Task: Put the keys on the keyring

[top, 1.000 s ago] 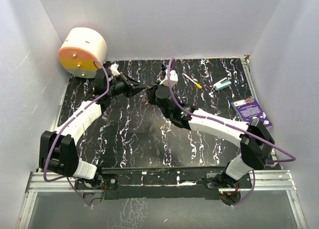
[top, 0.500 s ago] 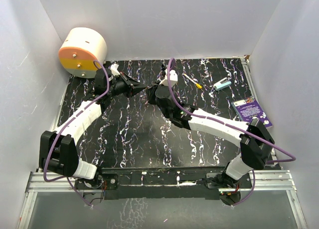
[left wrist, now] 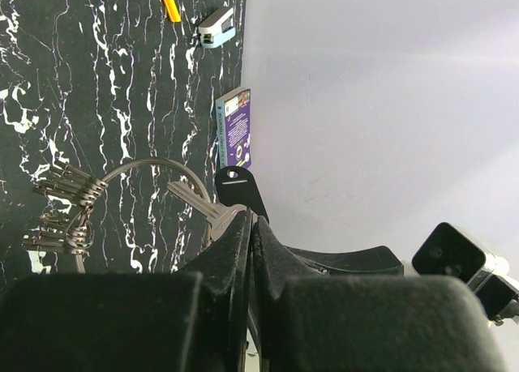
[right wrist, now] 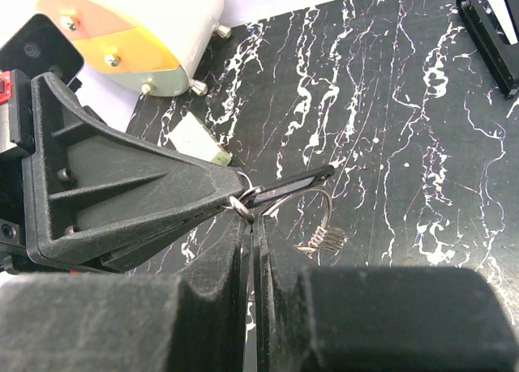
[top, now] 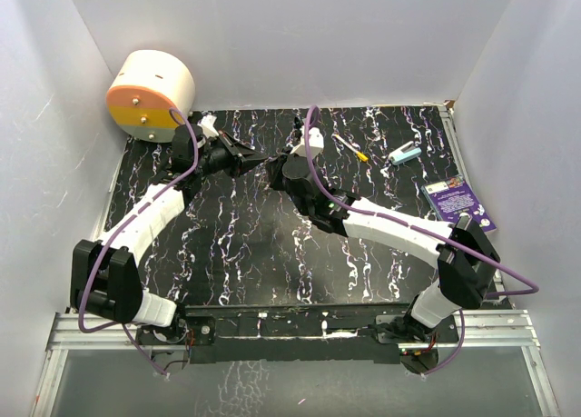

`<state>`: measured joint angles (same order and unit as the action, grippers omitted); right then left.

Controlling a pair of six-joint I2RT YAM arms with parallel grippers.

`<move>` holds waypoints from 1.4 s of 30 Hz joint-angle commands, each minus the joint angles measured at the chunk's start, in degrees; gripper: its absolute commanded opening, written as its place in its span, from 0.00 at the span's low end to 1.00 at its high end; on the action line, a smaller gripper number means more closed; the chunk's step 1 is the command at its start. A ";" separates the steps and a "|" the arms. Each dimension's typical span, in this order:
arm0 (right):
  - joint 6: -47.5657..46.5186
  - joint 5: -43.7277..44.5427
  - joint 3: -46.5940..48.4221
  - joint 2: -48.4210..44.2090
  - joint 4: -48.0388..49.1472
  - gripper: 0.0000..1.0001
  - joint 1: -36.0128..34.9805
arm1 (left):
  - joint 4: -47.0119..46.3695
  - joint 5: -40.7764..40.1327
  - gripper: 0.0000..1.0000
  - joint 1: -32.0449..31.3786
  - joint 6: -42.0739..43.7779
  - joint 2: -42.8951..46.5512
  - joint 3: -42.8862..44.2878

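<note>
grippers meet nose to nose over the far middle of the worktop, left gripper reaching in from the far left side and right gripper from the right, tips just about touching. on the left wrist cam its fingers are pressed together with no gap, pinching the keys, whose silvery blades stick out past the tips. keyring arcs away from there as a thin wire loop that looks lifted off the worktop. it has a couple of wire coils bunched on its far end, and a black tab with a hole pokes up right beside the keys. right wrist cam shows the right fingers clamped together too, right where the wire and the tab come out, but i can't tell which of them it's actually biting on. so the whole bundle sits between the two tips. other stuff: cream and orange drum at the far left corner, yellow-handled tool and a teal thing toward the far right corner, purple booklet by the right edge.
</note>
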<state>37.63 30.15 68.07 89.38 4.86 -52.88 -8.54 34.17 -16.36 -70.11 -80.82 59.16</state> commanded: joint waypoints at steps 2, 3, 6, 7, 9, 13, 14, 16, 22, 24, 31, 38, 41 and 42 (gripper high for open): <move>0.93 1.96 3.29 0.06 4.99 0.08 0.11 | -0.51 3.52 0.00 -1.58 1.17 3.74 1.85; 1.02 1.99 3.29 0.04 5.00 0.08 0.07 | -0.52 3.39 0.00 -1.57 1.20 3.72 1.91; 1.08 1.88 3.58 0.01 5.20 0.08 0.06 | -0.27 2.87 0.00 -1.70 1.60 3.74 1.48; 1.06 1.92 3.64 -0.06 5.19 0.08 0.06 | -0.18 2.70 0.00 -1.68 1.77 3.74 1.22; 1.13 1.97 3.73 -0.03 5.21 0.08 0.06 | -0.29 2.49 0.00 -1.81 1.84 3.82 0.84; 1.13 1.68 3.78 0.03 5.30 0.08 0.06 | -0.56 2.02 0.00 -1.83 2.28 3.82 0.86; 1.06 1.66 3.77 0.06 5.33 0.08 0.10 | -0.41 1.78 0.00 -1.83 2.69 3.82 0.87; 1.13 1.54 3.95 0.02 5.28 0.08 0.06 | -0.37 1.34 0.00 -1.88 2.95 3.82 0.44; 1.06 1.43 3.98 0.05 5.26 0.08 0.10 | -0.22 0.35 0.00 -1.83 3.28 3.69 -0.10; 0.97 1.55 4.00 0.07 5.18 0.08 0.08 | -0.52 -0.06 0.00 -1.83 3.28 3.53 -0.26; 0.65 1.90 4.00 -0.33 5.09 0.08 0.11 | -0.27 -0.54 0.00 -1.84 4.00 3.38 -0.60; 0.52 2.04 4.17 -0.33 5.12 0.08 0.07 | 0.22 -0.43 0.00 -1.83 4.67 3.54 -0.82; 0.43 2.10 4.26 -0.28 4.98 0.08 0.06 | 0.16 -0.20 0.00 -1.83 4.59 3.54 -1.14; 0.43 2.18 4.26 -0.28 4.98 0.08 0.06 | 0.08 -0.11 0.00 -1.84 4.55 3.56 -1.08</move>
<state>37.65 30.50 68.42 89.38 4.45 -52.88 -8.56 31.77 -17.37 -66.54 -80.66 58.76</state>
